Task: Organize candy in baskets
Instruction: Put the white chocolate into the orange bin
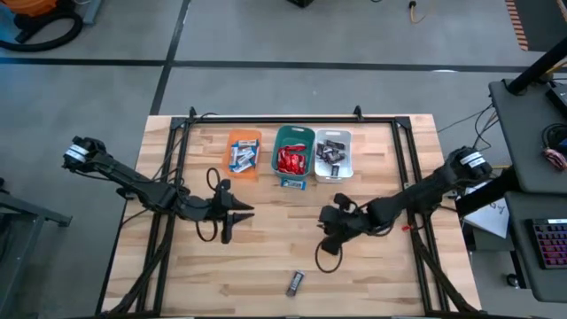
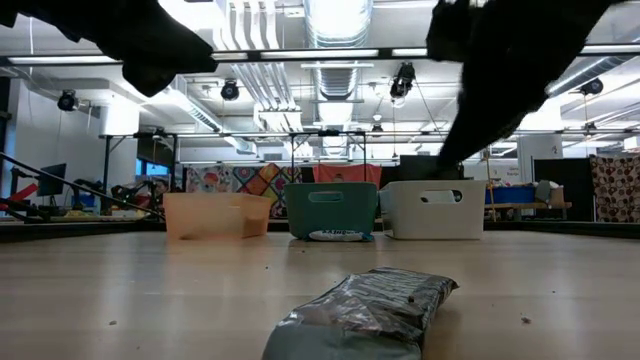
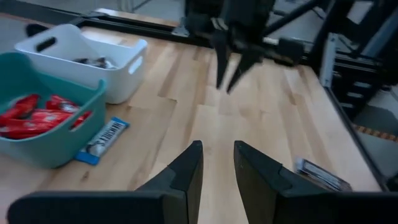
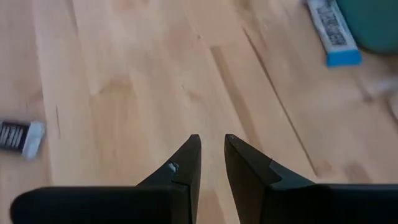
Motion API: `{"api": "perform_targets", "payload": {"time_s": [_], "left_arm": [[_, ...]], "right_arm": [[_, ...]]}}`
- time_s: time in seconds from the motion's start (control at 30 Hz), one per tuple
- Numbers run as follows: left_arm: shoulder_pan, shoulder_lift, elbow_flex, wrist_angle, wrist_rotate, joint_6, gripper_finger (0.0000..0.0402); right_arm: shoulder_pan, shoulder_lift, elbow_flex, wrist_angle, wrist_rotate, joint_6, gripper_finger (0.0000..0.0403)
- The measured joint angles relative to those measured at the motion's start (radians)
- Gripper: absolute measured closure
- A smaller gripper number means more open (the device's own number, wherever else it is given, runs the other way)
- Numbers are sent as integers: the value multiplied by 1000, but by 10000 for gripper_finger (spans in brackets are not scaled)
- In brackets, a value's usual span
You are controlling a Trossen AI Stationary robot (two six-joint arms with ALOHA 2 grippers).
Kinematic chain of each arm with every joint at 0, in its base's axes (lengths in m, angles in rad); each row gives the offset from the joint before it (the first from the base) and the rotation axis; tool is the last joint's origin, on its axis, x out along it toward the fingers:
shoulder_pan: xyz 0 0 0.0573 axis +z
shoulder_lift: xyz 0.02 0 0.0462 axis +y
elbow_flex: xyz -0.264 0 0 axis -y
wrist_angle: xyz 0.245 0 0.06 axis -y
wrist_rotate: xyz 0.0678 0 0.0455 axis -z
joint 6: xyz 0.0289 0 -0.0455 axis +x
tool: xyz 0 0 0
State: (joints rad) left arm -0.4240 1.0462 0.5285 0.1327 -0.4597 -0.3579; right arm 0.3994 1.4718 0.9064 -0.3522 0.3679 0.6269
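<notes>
Three baskets stand in a row at the table's far middle: orange (image 1: 244,151) with blue-and-white candy, teal (image 1: 293,152) with red candy, white (image 1: 333,155) with dark candy. One blue-and-white bar (image 1: 292,183) lies flat on the table just in front of the teal basket. A dark-wrapped bar (image 1: 296,283) lies near the front edge. My left gripper (image 1: 241,213) hovers left of centre, open, with nothing between its fingers (image 3: 217,149). My right gripper (image 1: 326,232) hovers right of centre, tilted down over bare wood, open with a narrow gap (image 4: 211,140).
A black frame (image 1: 292,120) runs along the table's far edge and down both sides. Cables loop in the air beside each gripper. Bare wood lies between the two grippers and the baskets. The dark bar (image 2: 370,310) sits close to the low camera.
</notes>
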Motion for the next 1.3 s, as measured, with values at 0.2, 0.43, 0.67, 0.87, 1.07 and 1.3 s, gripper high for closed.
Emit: {"api": "perform_targets", "payload": {"time_s": [0.2, 0.43, 0.67, 0.87, 1.07, 1.3], "left_arm": [[0, 0, 0, 1, -76, 6, 326], [0, 0, 0, 1, -151, 8, 326], [1, 0, 0, -1, -179, 8, 326], [1, 0, 0, -2, -179, 1, 326], [1, 0, 0, -3, -181, 16, 326], [1, 0, 0, -4, -187, 54, 326]], "right_arm": [[-54, 64, -149, 410, 162, -64, 355], [-116, 207, -185, 716, 291, -96, 372], [-123, 358, -160, 872, 491, -59, 376], [-129, 394, -158, 882, 523, -25, 376], [-162, 393, -158, 885, 522, -11, 376], [-189, 395, -158, 883, 515, -44, 376]]}}
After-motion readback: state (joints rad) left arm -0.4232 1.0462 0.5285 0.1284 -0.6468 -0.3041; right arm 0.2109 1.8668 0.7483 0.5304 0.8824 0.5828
